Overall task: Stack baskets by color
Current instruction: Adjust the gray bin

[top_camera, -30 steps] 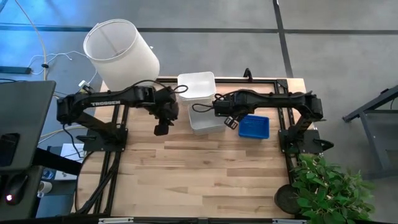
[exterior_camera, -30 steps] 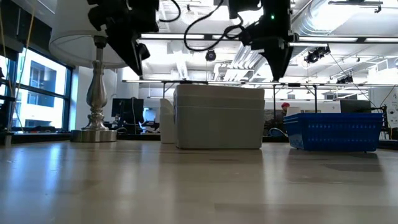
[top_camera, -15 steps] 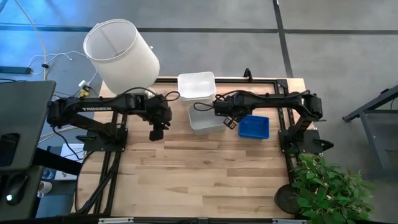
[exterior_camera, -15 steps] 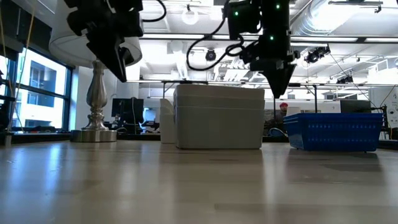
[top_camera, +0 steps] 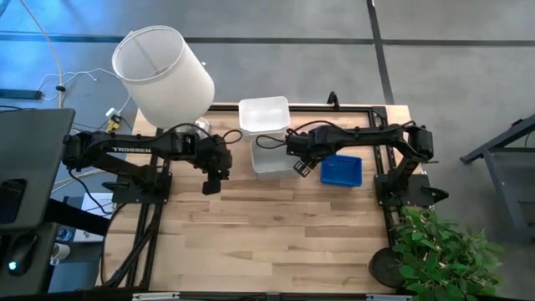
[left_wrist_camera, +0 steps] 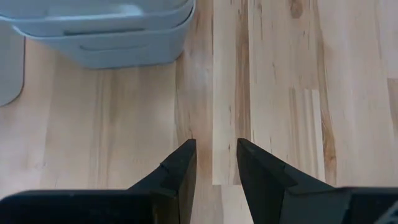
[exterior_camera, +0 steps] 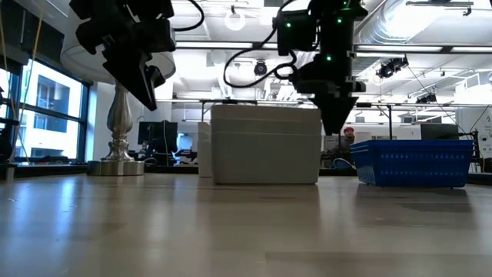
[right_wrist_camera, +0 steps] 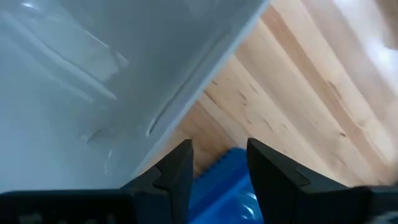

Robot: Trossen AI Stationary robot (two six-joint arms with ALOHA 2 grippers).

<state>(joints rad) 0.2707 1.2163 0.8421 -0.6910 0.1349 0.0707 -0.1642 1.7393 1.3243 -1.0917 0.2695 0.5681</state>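
A stack of white baskets (top_camera: 272, 155) (exterior_camera: 265, 145) stands on the table's far middle. A single white basket (top_camera: 264, 114) sits behind it, and a blue basket (top_camera: 342, 170) (exterior_camera: 415, 161) stands on the table to its right. My right gripper (top_camera: 303, 167) (right_wrist_camera: 219, 146) points down, open, its fingertips low in the gap between the white stack (right_wrist_camera: 93, 62) and the blue basket (right_wrist_camera: 217, 180). My left gripper (top_camera: 211, 182) (left_wrist_camera: 214, 144) hangs open above bare wood, left of the white stack (left_wrist_camera: 106, 31), with nothing between its fingers. My right gripper has one finger (right_wrist_camera: 177, 165) close beside the white stack's right wall (right_wrist_camera: 186, 93), coming from above and pointing down. Whether that finger touches the wall, I cannot tell. My left gripper touches nothing.
A large white lampshade (top_camera: 163, 71) rises at the table's far left corner, its metal stand (exterior_camera: 118, 115) behind my left arm. A green plant (top_camera: 439, 251) stands off the right near corner. Bare wood fills the near half of the table (top_camera: 267, 242).
My right gripper has sunk into the gap between the white stack and the blue basket, tipping steeper. The white stack has slid a little toward the table's left. My left gripper has gone down and toward the left and near edges, staying open.
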